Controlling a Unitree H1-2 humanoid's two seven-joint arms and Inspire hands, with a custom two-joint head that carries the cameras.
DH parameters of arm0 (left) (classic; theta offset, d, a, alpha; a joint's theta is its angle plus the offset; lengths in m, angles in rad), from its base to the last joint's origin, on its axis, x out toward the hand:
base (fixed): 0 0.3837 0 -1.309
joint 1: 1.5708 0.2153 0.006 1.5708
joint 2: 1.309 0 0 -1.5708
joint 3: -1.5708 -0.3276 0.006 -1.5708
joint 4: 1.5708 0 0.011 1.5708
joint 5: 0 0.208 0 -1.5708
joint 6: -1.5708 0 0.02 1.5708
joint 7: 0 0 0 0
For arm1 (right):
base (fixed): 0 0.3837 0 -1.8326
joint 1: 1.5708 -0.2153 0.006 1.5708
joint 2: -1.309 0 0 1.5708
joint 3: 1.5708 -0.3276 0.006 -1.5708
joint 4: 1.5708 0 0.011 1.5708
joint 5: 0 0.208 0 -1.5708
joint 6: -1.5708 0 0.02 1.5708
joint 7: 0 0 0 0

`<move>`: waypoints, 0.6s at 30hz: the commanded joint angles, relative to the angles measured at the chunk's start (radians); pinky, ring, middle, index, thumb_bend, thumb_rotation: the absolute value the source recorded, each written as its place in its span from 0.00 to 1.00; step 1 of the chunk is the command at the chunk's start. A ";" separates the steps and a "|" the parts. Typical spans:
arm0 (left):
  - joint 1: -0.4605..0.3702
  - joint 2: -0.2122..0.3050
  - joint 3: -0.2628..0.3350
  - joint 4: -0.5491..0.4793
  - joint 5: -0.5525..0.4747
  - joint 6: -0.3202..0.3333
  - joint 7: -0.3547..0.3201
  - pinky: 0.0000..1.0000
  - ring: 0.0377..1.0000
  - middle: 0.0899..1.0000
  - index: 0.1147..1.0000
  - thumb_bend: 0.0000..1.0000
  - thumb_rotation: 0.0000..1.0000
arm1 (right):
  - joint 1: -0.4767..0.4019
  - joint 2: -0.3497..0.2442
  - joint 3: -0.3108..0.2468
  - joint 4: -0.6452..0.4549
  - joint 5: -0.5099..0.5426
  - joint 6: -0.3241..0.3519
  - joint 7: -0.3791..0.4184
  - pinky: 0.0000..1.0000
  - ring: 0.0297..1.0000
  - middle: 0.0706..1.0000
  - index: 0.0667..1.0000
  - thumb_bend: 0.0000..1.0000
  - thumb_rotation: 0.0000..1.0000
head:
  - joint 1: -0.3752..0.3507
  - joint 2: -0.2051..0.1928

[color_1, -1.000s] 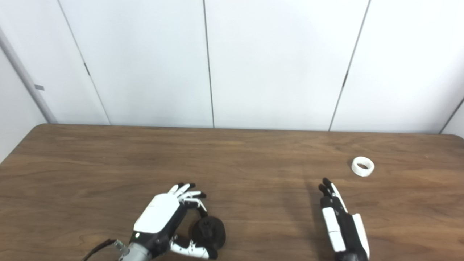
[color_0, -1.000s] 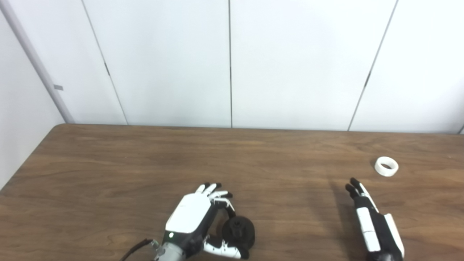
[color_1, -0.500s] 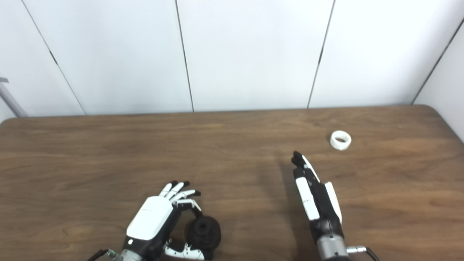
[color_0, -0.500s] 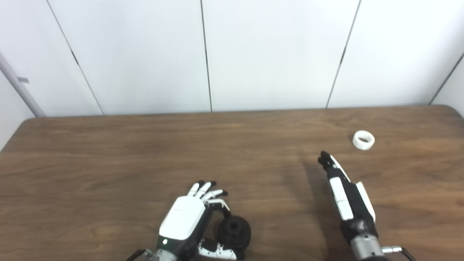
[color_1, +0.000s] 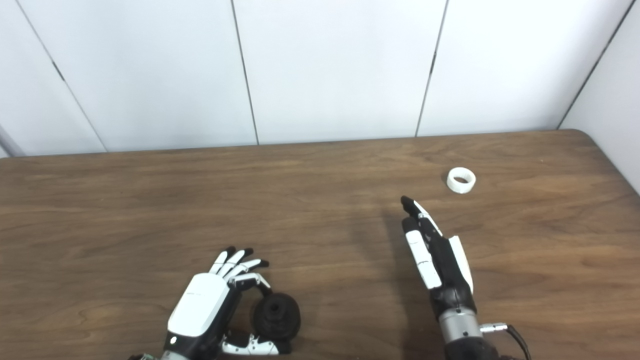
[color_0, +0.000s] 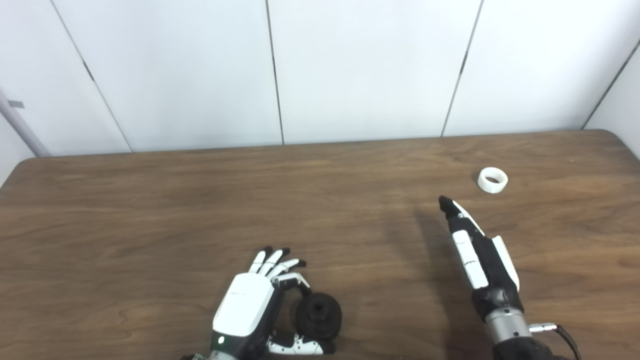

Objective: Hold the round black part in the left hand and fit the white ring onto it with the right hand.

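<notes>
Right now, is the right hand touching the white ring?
Apart. In the left eye view, bare table shows plainly between the right hand and the white ring, which lies beyond its fingertips, a little to the right.

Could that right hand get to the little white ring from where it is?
Probably yes. The right hand is open and points toward the white ring, which lies alone on the table with only bare wood between them.
</notes>
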 commanded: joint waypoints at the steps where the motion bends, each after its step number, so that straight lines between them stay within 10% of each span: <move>1: 0.001 0.006 -0.003 0.012 0.036 -0.007 0.000 1.00 0.92 0.80 0.42 0.52 0.05 | -0.037 -0.029 -0.008 -0.053 -0.047 -0.007 -0.008 0.87 0.90 0.90 0.83 0.59 0.70 | -0.003 -0.001; 10: 0.005 0.007 -0.003 0.019 0.039 -0.006 -0.006 1.00 0.93 0.79 0.42 0.52 0.05 | -0.120 -0.111 -0.051 -0.081 -0.165 0.073 -0.010 0.89 0.89 0.86 0.73 0.73 0.33 | -0.043 -0.008; 18: 0.009 0.025 0.009 0.015 0.025 -0.022 -0.007 1.00 0.93 0.80 0.42 0.52 0.05 | -0.222 -0.224 -0.069 -0.050 -0.269 0.157 0.025 0.95 0.93 0.90 0.71 0.81 0.23 | -0.131 -0.017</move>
